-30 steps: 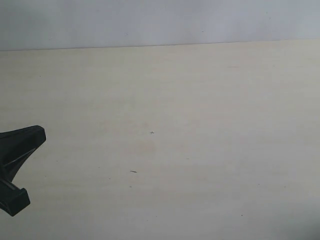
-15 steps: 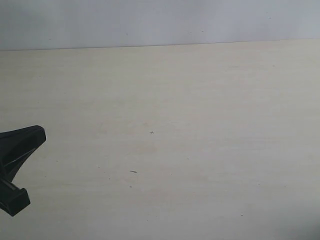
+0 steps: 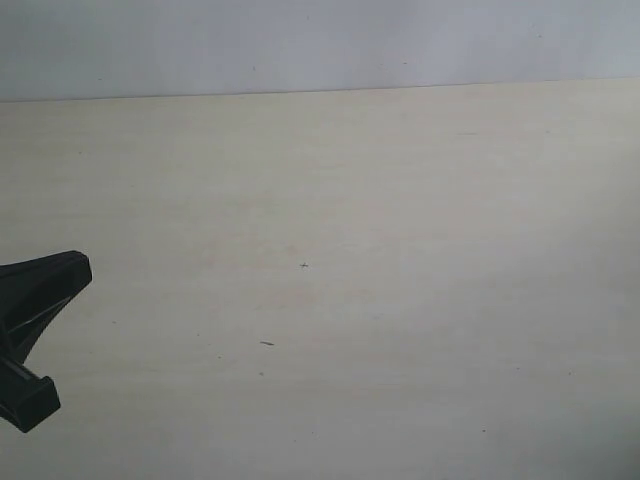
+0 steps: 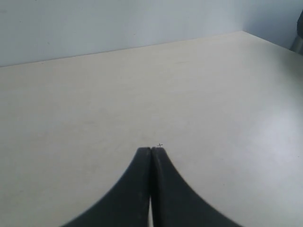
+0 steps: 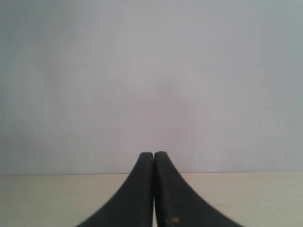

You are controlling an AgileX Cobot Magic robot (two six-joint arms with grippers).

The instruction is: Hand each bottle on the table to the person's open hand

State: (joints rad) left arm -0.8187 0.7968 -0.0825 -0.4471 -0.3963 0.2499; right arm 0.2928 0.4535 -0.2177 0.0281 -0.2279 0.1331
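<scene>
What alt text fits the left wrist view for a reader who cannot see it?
The black left gripper, jaws shut, points across a pale cream table toward a light grey wall. A tiny dark cross mark lies by its tips.

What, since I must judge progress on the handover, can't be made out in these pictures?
- Bottles and the person's hand: in no view; whether they lie beyond the frames cannot be told.
- Left gripper: the exterior view's left edge cuts off most of it.
- Right gripper: outside the exterior view; shows only in its wrist view.
- Dark object: cut by the left wrist view's edge, unidentifiable.
</scene>
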